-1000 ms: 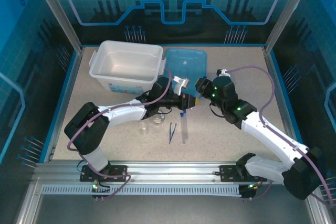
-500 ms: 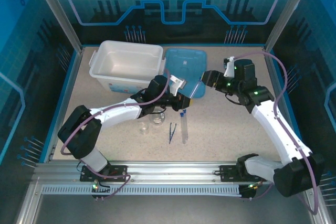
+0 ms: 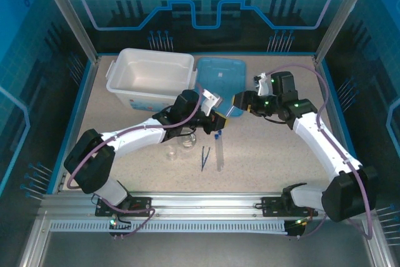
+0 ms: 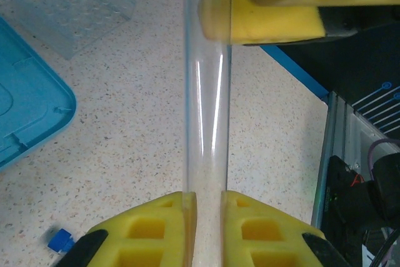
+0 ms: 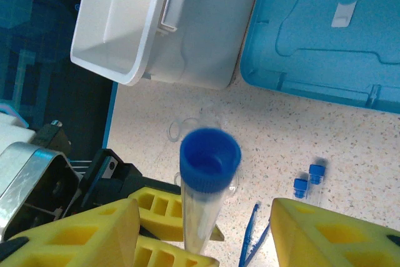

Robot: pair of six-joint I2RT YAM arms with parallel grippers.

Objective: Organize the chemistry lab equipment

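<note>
Carrying everything, the speckled table (image 3: pixel 269 154) was the largest item. The white tub (image 3: pixel 150 73) stood at its far left, and the blue label on the tub's near wall could not be read. Just beside it on the right lay the flat blue lid (image 3: pixel 219 70), bearing a small white sticker, also illegible. The left arm (image 3: pixel 137 137) stretched its forearm diagonally to mid-table. The right arm (image 3: pixel 319 142) bent inward from the right, so that the two tools faced each other near the lid's near edge.

The left tool (image 4: pixel 206 201) was clamped on a clear tube (image 4: pixel 206 123), held off the table. The right wrist view showed this tube's blue cap (image 5: pixel 210 159) pointing at the camera. It sat between the fingers of the right tool (image 3: pixel 239 100), which were spread wide and apart from it.

Two more capped tubes (image 3: pixel 219 152) lay on the table near the left tool, with the dark-blue tweezers (image 3: pixel 204 156) just beside them on the left. One small clear glass vessel (image 3: pixel 171 152) stood left of the tweezers. A second vessel (image 3: pixel 187 142) stood partly under the left arm. Which was flask and which beaker could not be told.
</note>
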